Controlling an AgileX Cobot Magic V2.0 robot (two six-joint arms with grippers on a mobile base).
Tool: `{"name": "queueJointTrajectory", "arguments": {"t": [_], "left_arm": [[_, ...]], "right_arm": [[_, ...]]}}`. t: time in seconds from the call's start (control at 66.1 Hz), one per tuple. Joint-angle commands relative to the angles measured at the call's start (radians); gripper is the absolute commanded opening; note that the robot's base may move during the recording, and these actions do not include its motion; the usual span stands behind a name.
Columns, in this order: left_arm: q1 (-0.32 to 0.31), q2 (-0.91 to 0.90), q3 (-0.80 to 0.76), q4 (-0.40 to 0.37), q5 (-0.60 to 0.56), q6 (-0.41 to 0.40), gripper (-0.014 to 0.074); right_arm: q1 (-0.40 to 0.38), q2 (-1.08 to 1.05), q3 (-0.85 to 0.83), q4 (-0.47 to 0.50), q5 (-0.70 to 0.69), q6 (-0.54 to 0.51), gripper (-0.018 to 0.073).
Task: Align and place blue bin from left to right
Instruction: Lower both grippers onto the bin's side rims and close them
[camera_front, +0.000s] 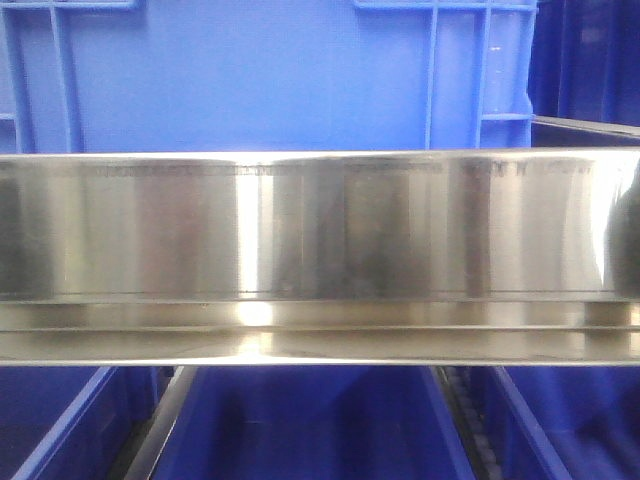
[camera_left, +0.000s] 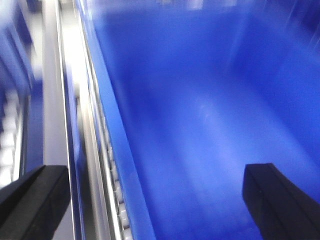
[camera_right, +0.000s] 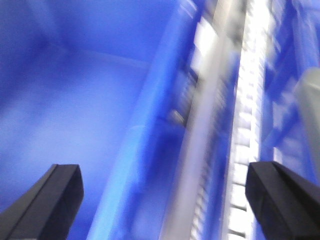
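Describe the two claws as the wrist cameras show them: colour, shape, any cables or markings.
Both look alike. The left claw has two matte black fingers, thick and blocky, with flat faces and rounded, tapering tips. The right claw has the same plain black, slab-like build. No cables, markings or arm links show in any view, and both wrist views are blurred.
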Motion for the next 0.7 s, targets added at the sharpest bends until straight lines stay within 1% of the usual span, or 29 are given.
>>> {"name": "queueJointTrajectory", "arguments": {"t": [0.0, 0.106, 0.257, 0.318, 0.439, 0.681], "left_arm": [[-0.002, 0.076, -0.085, 0.049, 0.019, -0.045, 0.0601], [-0.002, 0.136, -0.111, 0.077, 0.019, -0.045, 0.0601], [-0.002, 0.198, -0.111, 0.079, 0.019, -0.045, 0.0601], [-0.001, 0.229, -0.111, 0.085, 0.019, -0.045, 0.0601], [0.010, 0.272, -0.111, 0.087, 0.019, -0.045, 0.0601], [0.026, 0.323, -0.111, 0.079, 0.019, -0.045, 0.0601]], "right_arm": [[0.000, 0.071, -0.083, -0.016, 0.025, 0.018, 0.0559], [0.000, 0.153, -0.151, -0.016, 0.025, 0.034, 0.0559], [0.000, 0.242, -0.198, -0.012, 0.025, 0.050, 0.0559], [0.000, 0.277, -0.211, 0.007, 0.025, 0.050, 0.0559], [0.002, 0.321, -0.212, 0.043, 0.007, 0.050, 0.0559], [0.002, 0.399, -0.212, 0.047, -0.021, 0.050, 0.0559]]}}
